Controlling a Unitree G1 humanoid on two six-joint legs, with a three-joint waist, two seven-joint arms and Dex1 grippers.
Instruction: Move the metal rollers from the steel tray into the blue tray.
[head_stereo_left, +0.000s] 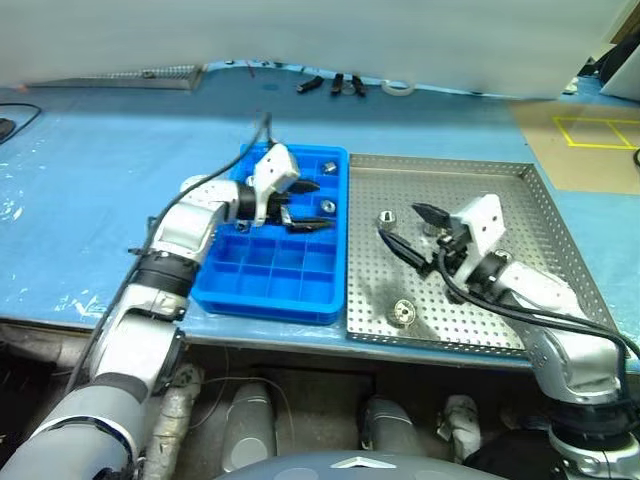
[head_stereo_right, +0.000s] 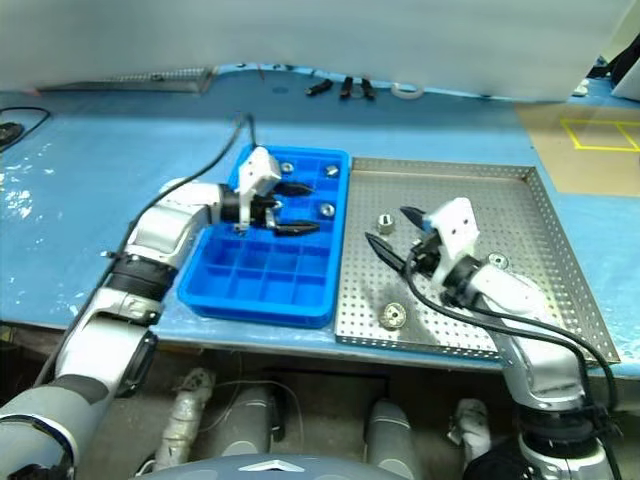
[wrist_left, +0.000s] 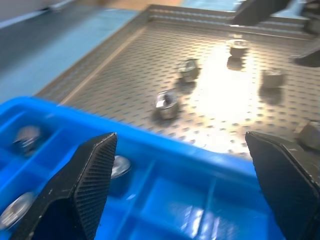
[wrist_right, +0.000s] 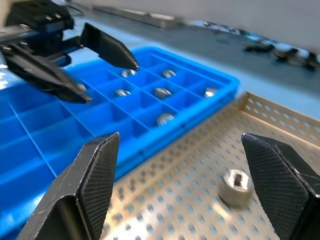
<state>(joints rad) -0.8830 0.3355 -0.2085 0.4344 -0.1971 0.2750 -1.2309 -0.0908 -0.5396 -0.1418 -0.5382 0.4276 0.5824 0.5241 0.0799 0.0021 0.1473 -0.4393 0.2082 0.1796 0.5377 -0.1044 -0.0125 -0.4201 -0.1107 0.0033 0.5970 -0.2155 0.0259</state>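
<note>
Hovering over the blue tray (head_stereo_left: 275, 275), the left claw (head_stereo_left: 300, 205) stands wide and empty, its fingers pointing toward the steel tray (head_stereo_left: 520, 195). Right claw (head_stereo_left: 410, 232), likewise wide and empty, hangs above the steel tray's near-left part. Metal rollers (head_stereo_left: 402, 312) lie scattered on the perforated floor; others sit in the blue tray's far compartments. Both trays rest side by side, touching or nearly so, on a desk (head_stereo_left: 90, 190) covered with a pale blue sheet. Farther back: small dark tools (head_stereo_left: 335, 85), a tape roll (head_stereo_left: 398, 87), a brown patch with yellow markings (head_stereo_left: 590, 140) at far right, and a pale wall.
</note>
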